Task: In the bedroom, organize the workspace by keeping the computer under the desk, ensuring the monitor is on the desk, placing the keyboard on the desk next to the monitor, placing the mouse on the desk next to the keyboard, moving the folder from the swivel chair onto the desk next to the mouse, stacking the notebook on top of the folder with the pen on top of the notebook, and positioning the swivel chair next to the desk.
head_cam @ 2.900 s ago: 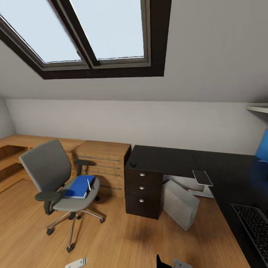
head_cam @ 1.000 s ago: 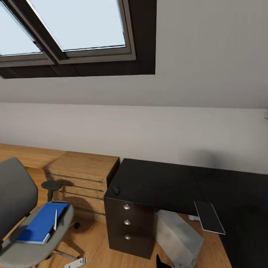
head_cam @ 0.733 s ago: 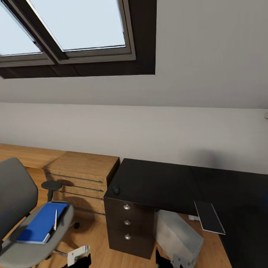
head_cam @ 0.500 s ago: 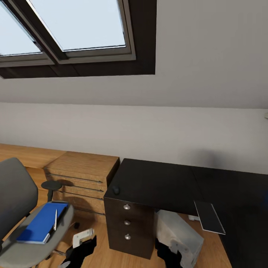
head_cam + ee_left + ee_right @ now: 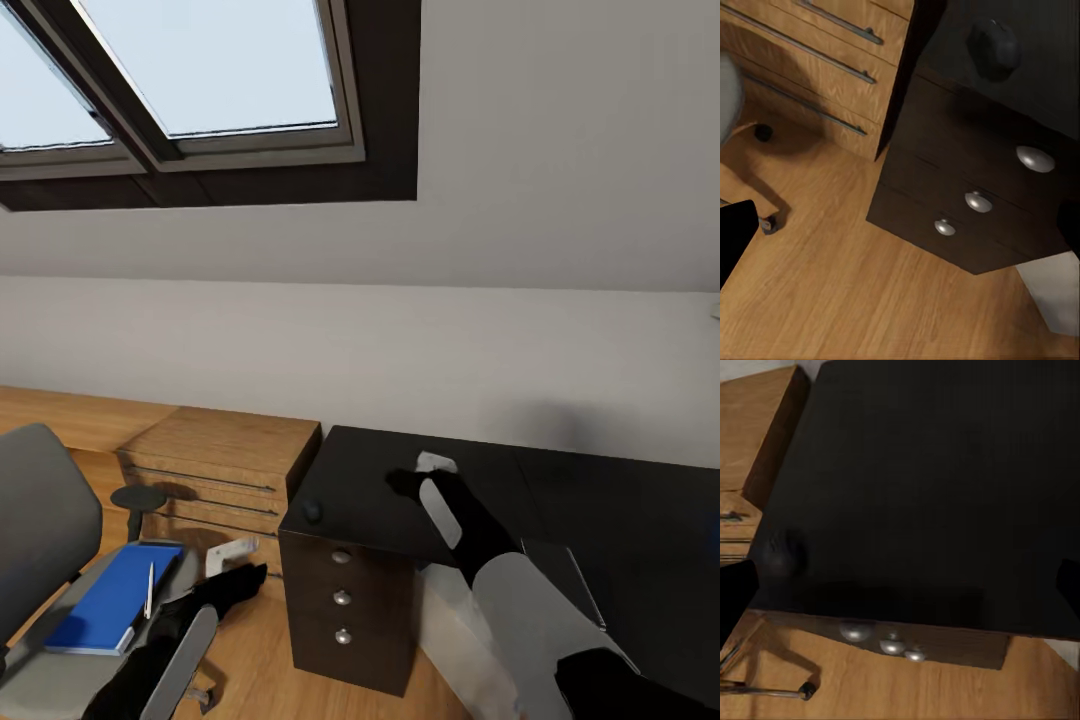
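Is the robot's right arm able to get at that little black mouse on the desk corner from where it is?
Probably yes: the right gripper hangs over the desk, the mouse lies nearby with bare top between.

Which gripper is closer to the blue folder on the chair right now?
Left. The left gripper hovers just beside the blue folder, off the swivel chair's seat edge. The right gripper is farther away, above the desk.
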You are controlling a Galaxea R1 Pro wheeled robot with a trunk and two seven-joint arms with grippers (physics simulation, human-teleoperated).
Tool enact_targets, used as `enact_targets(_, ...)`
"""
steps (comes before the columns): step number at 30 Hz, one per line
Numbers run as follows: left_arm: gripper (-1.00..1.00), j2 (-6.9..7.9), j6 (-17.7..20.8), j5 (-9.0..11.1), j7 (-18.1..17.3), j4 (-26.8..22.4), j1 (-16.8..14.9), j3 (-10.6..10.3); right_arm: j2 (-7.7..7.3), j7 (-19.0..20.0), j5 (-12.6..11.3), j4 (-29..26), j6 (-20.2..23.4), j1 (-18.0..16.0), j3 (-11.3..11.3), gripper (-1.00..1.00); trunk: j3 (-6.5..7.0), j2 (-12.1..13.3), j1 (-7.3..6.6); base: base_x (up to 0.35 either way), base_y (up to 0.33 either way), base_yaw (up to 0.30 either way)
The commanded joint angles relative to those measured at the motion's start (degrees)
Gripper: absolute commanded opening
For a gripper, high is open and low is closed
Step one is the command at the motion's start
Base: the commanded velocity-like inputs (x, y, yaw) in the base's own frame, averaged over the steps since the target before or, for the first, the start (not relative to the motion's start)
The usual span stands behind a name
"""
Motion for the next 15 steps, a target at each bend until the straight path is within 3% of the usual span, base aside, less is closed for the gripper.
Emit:
enact_targets(1,1.00,0.02,1.01,0.91,0.61,-0.11,-0.38,-0.07,0.02,-0.55,-0.59,0.21,0.54,-0.44,0.18,1.00,-0.11,-0.06,0.02,0.000,0.000,0.000)
enact_targets(3,1.00,-0.06,3.52,1.80,0.65,-0.73,-0.97,0.01,0.10,-0.58,-0.46,1.44,-0.17,-1.50,0.04,1.00,-0.11,-0.06,0.02,0.000,0.000,0.000)
enact_targets(4,1.00,0.47,6.16,2.63,0.67,-3.58,-1.43,0.06,0.09,-0.72,-0.42,4.61,-7.73,-2.33,-0.07,1.00,-0.11,-0.06,0.02,0.000,0.000,0.000)
enact_targets(5,1.00,0.89,6.53,2.77,0.68,-4.23,-1.49,0.06,0.07,-0.73,-0.41,5.21,-9.65,-2.40,-0.02,1.00,-0.11,-0.06,0.02,0.000,0.000,0.000)
enact_targets(10,1.00,2.10,7.00,3.05,0.68,-5.16,-1.60,0.12,0.10,-0.64,-0.49,5.76,-12.11,-2.44,0.18,1.00,-0.11,-0.06,0.02,0.000,0.000,0.000)
enact_targets(15,1.00,2.46,6.92,3.05,0.68,-5.50,-1.74,0.19,0.10,-0.64,-0.28,6.08,-12.73,-2.31,0.27,1.00,-0.17,-0.06,0.02,0.000,0.000,0.167)
